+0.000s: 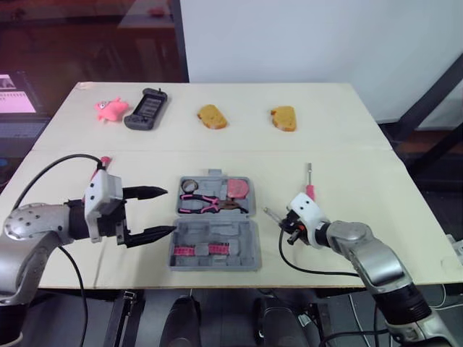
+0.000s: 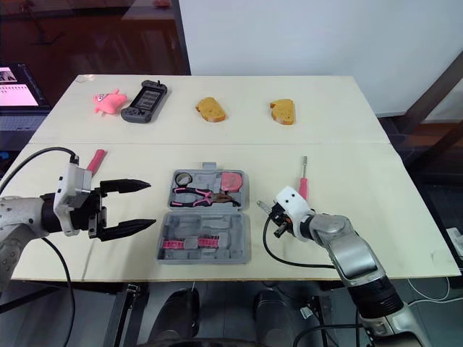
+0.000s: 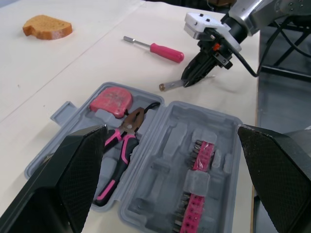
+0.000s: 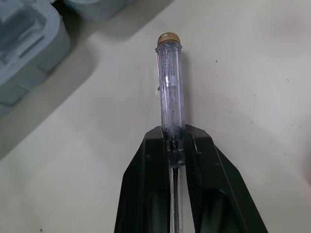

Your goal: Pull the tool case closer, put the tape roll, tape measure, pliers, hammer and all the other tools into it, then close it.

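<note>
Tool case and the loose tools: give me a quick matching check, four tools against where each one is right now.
1. pink-handled pliers
2. clear-handled tester screwdriver
3. pink-handled screwdriver
4. pink bit strip

A. lying on the table, right of the grey plastic tool case
B. in the case's near half
C. clamped in the right gripper
D. in the case's far half

Pairs: 1-D, 2-C, 3-A, 4-B.

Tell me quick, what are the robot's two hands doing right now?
Left gripper: open, holding nothing, beside the open grey plastic tool case.
Right gripper: closed on a clear plastic screwdriver with a brass cap.
</note>
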Controlling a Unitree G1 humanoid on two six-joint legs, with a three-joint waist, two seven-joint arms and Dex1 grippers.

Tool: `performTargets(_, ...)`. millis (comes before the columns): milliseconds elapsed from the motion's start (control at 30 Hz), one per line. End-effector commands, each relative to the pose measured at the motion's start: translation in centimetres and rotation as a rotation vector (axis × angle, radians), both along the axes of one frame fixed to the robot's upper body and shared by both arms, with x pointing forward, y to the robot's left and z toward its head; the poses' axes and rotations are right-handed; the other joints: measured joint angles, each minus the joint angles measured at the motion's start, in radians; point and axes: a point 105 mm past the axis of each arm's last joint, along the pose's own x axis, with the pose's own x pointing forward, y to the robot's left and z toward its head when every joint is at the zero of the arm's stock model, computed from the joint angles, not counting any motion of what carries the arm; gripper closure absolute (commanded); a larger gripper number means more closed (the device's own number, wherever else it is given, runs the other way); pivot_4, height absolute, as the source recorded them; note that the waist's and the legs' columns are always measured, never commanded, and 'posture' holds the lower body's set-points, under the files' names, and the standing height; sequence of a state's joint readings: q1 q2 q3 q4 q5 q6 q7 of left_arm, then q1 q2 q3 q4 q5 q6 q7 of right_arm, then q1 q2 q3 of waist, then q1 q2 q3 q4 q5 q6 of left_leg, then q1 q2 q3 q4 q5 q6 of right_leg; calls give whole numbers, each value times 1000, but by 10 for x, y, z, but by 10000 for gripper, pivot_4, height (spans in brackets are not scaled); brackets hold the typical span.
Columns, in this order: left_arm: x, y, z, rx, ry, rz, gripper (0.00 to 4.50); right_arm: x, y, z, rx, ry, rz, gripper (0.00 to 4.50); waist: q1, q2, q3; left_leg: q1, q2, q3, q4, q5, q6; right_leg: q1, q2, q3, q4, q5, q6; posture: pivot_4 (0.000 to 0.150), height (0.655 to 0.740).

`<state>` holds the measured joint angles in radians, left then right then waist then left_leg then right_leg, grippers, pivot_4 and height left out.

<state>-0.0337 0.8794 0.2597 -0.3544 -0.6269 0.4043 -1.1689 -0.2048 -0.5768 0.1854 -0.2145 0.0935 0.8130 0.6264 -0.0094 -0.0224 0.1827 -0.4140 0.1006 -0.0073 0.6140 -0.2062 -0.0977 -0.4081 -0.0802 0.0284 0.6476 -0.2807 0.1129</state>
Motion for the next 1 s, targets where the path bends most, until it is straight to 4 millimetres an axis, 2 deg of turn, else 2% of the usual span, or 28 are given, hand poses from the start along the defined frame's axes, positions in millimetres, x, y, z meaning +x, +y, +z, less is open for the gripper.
performTargets(33, -2, 3, 9, 13, -47, 7, 0, 0, -10, 6, -34, -5, -13, 44581, -1, 0, 0, 0, 0, 0, 0, 0, 0, 0, 0, 0, 0, 0, 0, 1500, 7207)
performTargets(167, -3, 10, 7, 11, -48, 36, 0, 9, 0, 30, -53, -50, 52, 44581, -4, 0, 0, 0, 0, 0, 0, 0, 0, -1, 0, 0, 0, 0, 0, 1500, 7207)
performTargets(333, -12, 23, 2, -10, -36, 69, 0, 8, 19, 57, -95, -61, 181, 44581, -8, 1, 1, 0, 0, 0, -2, 0, 0, -2, 0, 0, 1, 0, 0, 1500, 7207)
performTargets(500, -19, 45, -10, 12, -33, 152, 0, 13, 56, 88, -240, -130, 406, 44581, -10, 2, 1, -2, 0, 0, -1, 0, 0, -5, 0, 0, 1, 0, -1, 1500, 7207)
performTargets(667, -26, 55, -18, 18, -31, 208, 0, 13, 97, 106, -297, -71, 541, 44581, -7, 2, 1, -6, 0, 0, -1, 0, 0, -8, 0, 0, 1, 0, -1, 1500, 7207)
performTargets(767, -32, 60, -23, 21, -25, 234, 0, 6, 119, 109, -331, -32, 655, 44581, -4, 2, 1, -14, 0, 0, 1, 0, 0, -17, 0, 0, 4, 1, 0, 1500, 7207)
performTargets(867, -38, 62, -26, 17, -21, 260, 0, 4, 142, 107, -344, 9, 710, 44581, -7, 2, 1, -14, 0, 0, 1, 0, 0, -17, 0, 0, 4, 1, 0, 1500, 7207)
performTargets(1000, -43, 63, -29, 15, -20, 285, 0, 6, 160, 101, -372, 21, 746, 44581, -8, 2, 1, -14, 0, 0, 1, 0, 0, -18, 0, 0, 6, 1, -1, 1500, 7207)
